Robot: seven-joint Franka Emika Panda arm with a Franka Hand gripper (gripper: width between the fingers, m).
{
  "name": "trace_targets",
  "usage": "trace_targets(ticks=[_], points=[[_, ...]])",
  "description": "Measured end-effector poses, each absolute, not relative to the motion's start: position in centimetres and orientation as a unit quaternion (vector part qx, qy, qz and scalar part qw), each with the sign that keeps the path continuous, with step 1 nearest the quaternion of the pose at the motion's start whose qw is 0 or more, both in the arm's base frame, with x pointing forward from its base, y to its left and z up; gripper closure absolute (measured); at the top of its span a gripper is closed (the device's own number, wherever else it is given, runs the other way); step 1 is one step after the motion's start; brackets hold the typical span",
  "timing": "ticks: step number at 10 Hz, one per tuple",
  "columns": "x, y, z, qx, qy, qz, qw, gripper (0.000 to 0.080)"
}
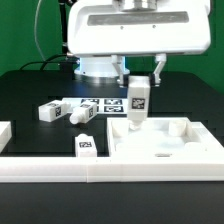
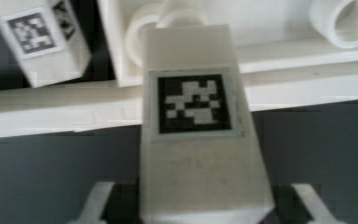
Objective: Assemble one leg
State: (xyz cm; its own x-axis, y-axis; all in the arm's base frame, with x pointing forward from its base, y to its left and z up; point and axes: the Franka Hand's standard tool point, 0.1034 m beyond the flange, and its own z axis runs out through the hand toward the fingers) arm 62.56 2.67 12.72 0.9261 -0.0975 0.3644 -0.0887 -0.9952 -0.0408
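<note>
The leg (image 1: 138,101) is a white block with a square tag, held upright over the far corner of the white tabletop (image 1: 170,152) on the exterior view's left. Its lower end hangs above that corner. My gripper (image 1: 141,84) is shut on its upper part. In the wrist view the leg (image 2: 197,110) fills the middle, tag facing the camera, between the two fingers of my gripper (image 2: 197,206). The tabletop's rim (image 2: 43,118) runs across behind it. A second leg (image 2: 43,40) lies beyond the rim.
Two loose legs (image 1: 48,110) (image 1: 78,115) lie on the black table towards the exterior view's left, and a third (image 1: 86,147) lies near the front. The marker board (image 1: 100,104) lies behind them. A long white bar (image 1: 60,170) runs along the front.
</note>
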Motion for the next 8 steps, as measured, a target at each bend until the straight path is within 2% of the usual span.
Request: trace_targets(ticks=[3,5,8], points=[[63.4,4.5,13.2,-0.96,0.033,-0.277,0.007,0.0514],[63.4,4.6,13.1,-0.962,0.031,-0.273,0.008,0.0514],[64.0,9.0,13.2,-0.96,0.022,-0.278,0.024,0.0514]])
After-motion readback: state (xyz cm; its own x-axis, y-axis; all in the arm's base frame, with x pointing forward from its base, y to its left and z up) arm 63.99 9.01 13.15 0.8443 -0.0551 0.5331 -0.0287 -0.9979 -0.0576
